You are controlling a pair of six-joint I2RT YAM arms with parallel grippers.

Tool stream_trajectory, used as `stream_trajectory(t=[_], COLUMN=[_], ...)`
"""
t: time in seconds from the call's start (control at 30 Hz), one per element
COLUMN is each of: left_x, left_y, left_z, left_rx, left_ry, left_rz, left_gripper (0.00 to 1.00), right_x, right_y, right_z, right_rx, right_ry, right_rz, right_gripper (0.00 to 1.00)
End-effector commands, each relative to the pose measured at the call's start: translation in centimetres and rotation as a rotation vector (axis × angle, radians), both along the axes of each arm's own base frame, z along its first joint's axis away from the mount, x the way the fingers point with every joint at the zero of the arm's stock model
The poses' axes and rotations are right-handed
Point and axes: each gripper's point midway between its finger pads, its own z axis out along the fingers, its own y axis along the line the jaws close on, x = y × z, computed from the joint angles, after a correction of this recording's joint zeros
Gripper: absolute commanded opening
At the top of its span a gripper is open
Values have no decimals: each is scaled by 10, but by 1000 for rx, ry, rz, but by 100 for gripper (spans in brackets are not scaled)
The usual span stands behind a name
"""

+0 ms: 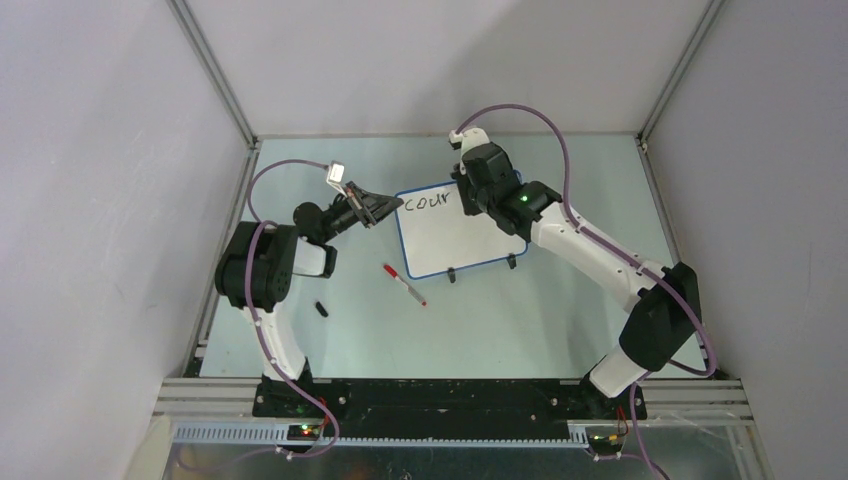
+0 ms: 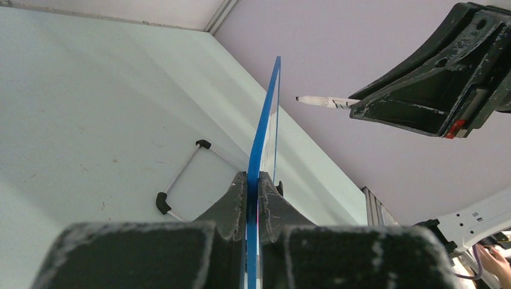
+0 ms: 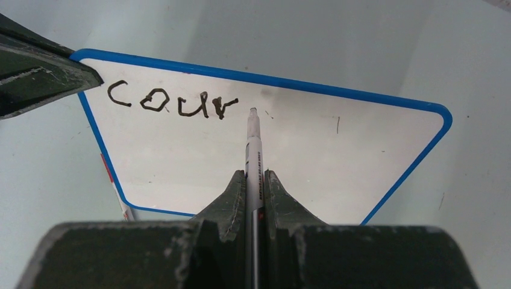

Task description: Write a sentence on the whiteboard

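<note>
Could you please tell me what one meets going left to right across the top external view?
Small black cap → left claw → whiteboard → right arm's black elbow. The loose pen and the right claw overlap the board, so I leave them out.

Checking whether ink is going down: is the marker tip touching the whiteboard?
Apart. The left wrist view shows the whiteboard edge-on; the marker tip, held by the right gripper, ends short of it with a plain gap between.

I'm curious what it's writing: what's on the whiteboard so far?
Black letters "cour" near the whiteboard's top left; the rest looks blank. The left claw covers that corner, and the marker hides a thin strip.
</note>
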Motion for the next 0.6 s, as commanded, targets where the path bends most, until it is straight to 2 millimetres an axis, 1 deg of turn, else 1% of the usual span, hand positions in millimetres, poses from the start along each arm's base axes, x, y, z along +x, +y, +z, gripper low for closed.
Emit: stream_trajectory(t=[0.0,0.23,0.57], left_x=[-7,-7,-7], left_y=[-3,-2,-3], left_z=[27,26,27], left_rx=[-2,-1,-2], left_ry=[-114,-115,-114], left_rz=[-13,-9,-12], left_gripper=[0,0,0], right_x=[1,3,6], right_y=[-4,-1,8], right_z=[13,3,-1], right_rx=[35,24,24], right_ry=[-32,-17,-7], right_rz=[-12,-7,14], right_gripper=[0,0,0])
